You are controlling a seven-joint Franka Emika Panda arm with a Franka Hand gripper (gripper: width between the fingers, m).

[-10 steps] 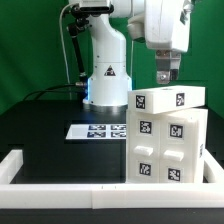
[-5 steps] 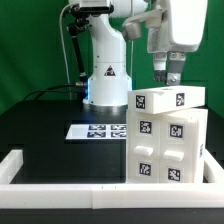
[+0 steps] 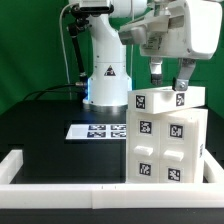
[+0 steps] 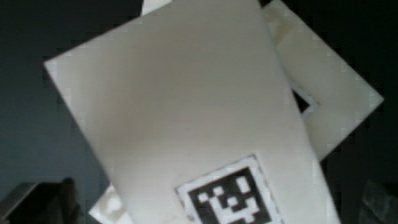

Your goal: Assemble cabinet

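Currently gripper [image 3: 169, 83] hovering, jaws apart, over cabinet [image 3: 166, 140] near counter's front corner; looking rigid, light, slick — grab top block edges.

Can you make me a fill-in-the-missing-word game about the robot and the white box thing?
1. The cabinet is the colour ____.
2. The flat top block lies on ____ of the cabinet's big box.
3. The marker board lies flat on the ____ table.
4. The gripper is ____ the cabinet.

Missing words: white; top; black; above
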